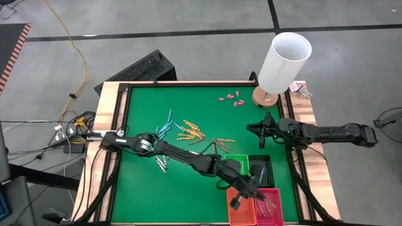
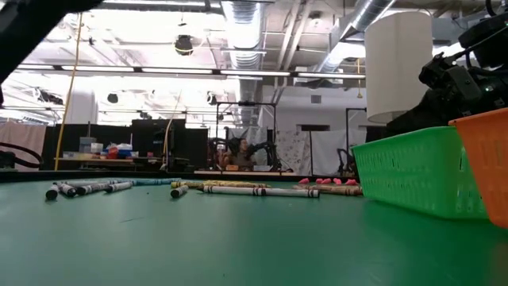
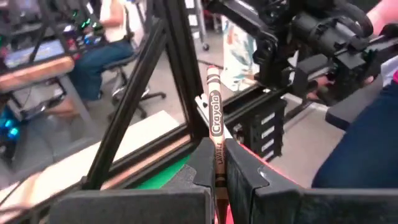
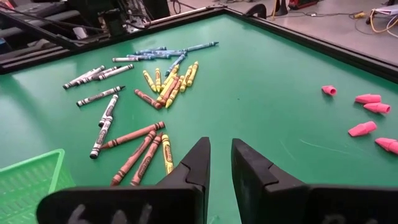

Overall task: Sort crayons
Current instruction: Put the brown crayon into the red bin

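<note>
The left gripper point(image 3: 217, 171) is clamped on a brownish crayon point(image 3: 214, 118), which stands up between the two dark fingers point(image 3: 245, 180) with its paper label facing the wrist camera. Seen from above, this gripper point(image 1: 240, 196) hangs over the pink basket point(image 1: 240, 215), with the left arm stretched across the green mat point(image 1: 188, 107) to reach it. The right gripper point(image 4: 221, 163) hovers with its fingers apart and nothing between them, on the far side of the black basket point(image 1: 262, 168) from the orange one, above bare mat.

Next to the orange basket sit a pink basket point(image 1: 271, 207), the black one and a green basket point(image 1: 239, 162). The mat lies in a black frame on a wooden table point(image 1: 107, 107); a white lampshade on a round wooden base point(image 1: 284, 63) stands at the corner farthest from the orange basket on the right arm's side. Small pink pieces point(image 1: 231, 98) lie near that lamp. Beyond the table the low view shows a workshop with ceiling ducts and cluttered benches.

The loose crayons point(image 4: 158, 84) are scattered over the middle of the mat, well apart from the orange basket: light blue and grey-white ones farthest away, yellow-orange ones in a cluster, brownish-red ones point(image 4: 134, 152) nearest the green basket.
</note>
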Robot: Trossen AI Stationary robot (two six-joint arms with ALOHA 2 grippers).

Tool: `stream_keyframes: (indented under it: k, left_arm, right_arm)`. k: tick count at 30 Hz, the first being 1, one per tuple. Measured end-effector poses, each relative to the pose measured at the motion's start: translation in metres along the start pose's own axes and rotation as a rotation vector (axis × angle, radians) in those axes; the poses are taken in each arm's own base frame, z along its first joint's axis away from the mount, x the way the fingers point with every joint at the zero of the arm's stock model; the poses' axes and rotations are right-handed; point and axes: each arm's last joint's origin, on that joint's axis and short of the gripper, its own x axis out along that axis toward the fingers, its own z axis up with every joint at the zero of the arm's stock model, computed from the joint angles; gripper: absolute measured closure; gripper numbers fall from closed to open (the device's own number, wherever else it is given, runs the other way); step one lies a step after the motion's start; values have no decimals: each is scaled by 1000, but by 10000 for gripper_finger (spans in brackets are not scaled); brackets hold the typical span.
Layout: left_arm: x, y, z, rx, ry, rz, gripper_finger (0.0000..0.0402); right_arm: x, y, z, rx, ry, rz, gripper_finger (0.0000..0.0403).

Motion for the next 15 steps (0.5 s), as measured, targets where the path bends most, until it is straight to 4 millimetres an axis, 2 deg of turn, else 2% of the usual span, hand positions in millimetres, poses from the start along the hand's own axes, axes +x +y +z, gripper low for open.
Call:
stream_keyframes:
  k: [5,10,15]
  left_arm:
    - [15,4,-22,32,38,-29,400]
    - [16,6,-31,86,46,-18,400]
    - [20,4,-49,136,89,0,400]
  right_arm:
    - [0,0,0,1,0,1,335]
    - [0,0,0,1,1,0,335]
    - [1,0,-1,-1,8,-1,335]
